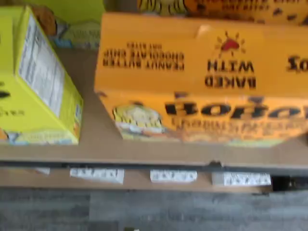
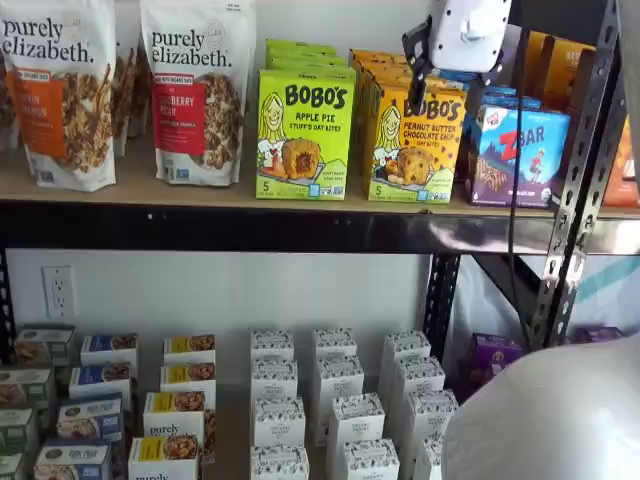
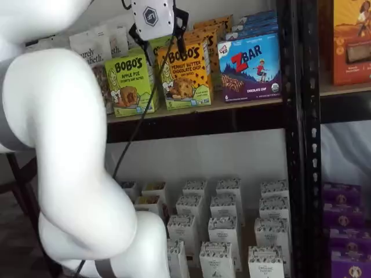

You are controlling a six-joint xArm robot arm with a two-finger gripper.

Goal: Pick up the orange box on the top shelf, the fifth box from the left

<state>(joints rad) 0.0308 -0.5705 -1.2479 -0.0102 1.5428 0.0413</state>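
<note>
A: So where is the orange box (image 2: 414, 140)?

B: Upright on the top shelf (image 2: 200, 195), front of a row of like cartons, between the lime-green box (image 2: 303, 133) and the blue box (image 2: 518, 155). In both shelf views it faces forward, its printed front showing a cartoon woman and an oat bite.

A: And the claw (image 3: 164, 39)?

B: Its white body hangs just in front of the orange box's upper part. In a shelf view two black fingers (image 3: 180, 26) stand apart, one on each side of the body, so it is spread wide with nothing between them.

A: What does the wrist view add?

B: The flat cardboard top of the orange box, with lettering seen upside down, and a nutrition panel on the side of the lime-green box beside it. Bare tan wood shows between the two cartons. The fingers do not show there.

A: Anything lower down?

B: Small white boxes (image 2: 333, 385) stand in rows on the lower shelf. Granola bags (image 2: 198, 90) stand further along the top shelf, and black perforated metal uprights (image 2: 575, 180) frame it.
</note>
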